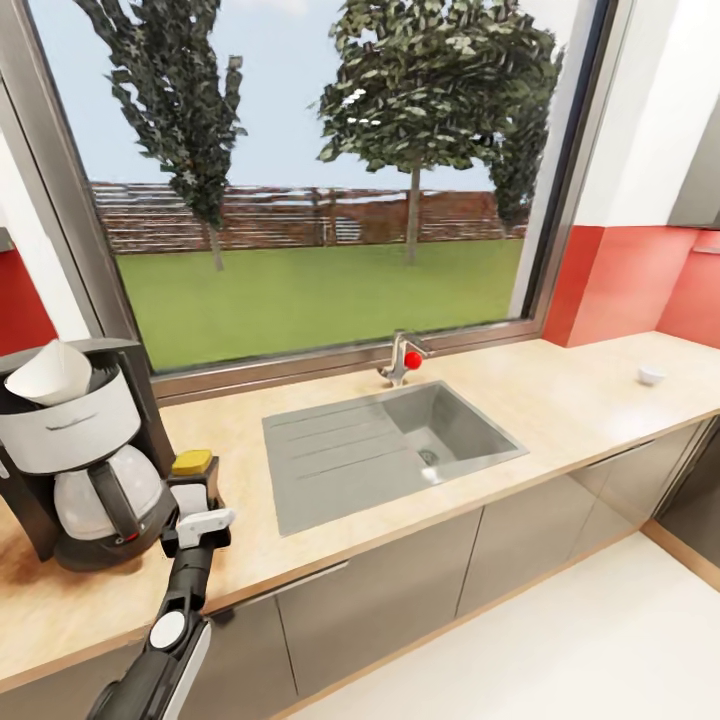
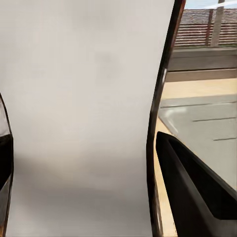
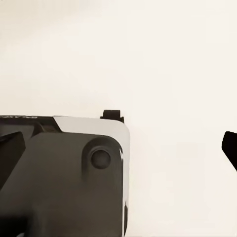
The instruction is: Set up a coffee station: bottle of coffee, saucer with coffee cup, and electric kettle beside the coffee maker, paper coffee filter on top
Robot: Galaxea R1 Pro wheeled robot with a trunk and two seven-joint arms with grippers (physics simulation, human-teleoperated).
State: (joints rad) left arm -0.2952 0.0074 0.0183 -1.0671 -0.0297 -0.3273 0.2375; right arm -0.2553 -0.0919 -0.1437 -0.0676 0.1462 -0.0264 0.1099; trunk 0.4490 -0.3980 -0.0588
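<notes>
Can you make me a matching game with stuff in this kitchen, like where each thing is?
Things:
1. paper coffee filter
2. red tap knob
3. small white bowl
4. yellow-capped bottle

Places:
A. far along the countertop, near the red wall
B. on top of the coffee maker
C. right beside the coffee maker, at the left gripper
D. behind the sink

Pairs: 1-B, 2-D, 3-A, 4-C

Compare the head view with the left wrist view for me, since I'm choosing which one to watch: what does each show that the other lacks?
Head view alone: the coffee maker with a paper filter on top, the faucet, a small white cup far along the counter, and the left gripper at a yellow-capped bottle. Left wrist view alone: a pale surface close between the fingers. Both: the sink, counter and fence outside.
</notes>
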